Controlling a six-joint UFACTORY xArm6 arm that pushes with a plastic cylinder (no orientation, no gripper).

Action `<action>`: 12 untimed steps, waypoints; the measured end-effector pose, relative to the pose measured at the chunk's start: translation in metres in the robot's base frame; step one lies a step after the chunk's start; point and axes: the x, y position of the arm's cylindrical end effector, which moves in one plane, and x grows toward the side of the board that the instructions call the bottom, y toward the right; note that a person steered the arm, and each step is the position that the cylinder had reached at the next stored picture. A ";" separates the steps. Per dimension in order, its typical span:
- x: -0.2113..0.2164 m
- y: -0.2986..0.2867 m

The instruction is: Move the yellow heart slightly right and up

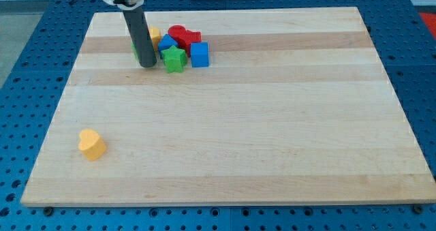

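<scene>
The yellow heart [91, 144] lies alone near the view's lower left of the wooden board [259, 135]. My tip [147, 65] is far from it, up near the view's top left, at the left edge of a cluster of blocks. The rod hides part of a green block [135, 48] behind it.
The cluster near the view's top holds a yellow block [155, 35], a red round block [177, 33], a red star-like block [193, 37], a blue block [165, 43], a green star [174, 59] and a blue cube [199, 54]. Blue perforated table surrounds the board.
</scene>
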 end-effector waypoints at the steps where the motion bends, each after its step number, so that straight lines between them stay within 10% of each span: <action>1: 0.014 -0.024; 6: 0.226 -0.127; 12: 0.140 -0.016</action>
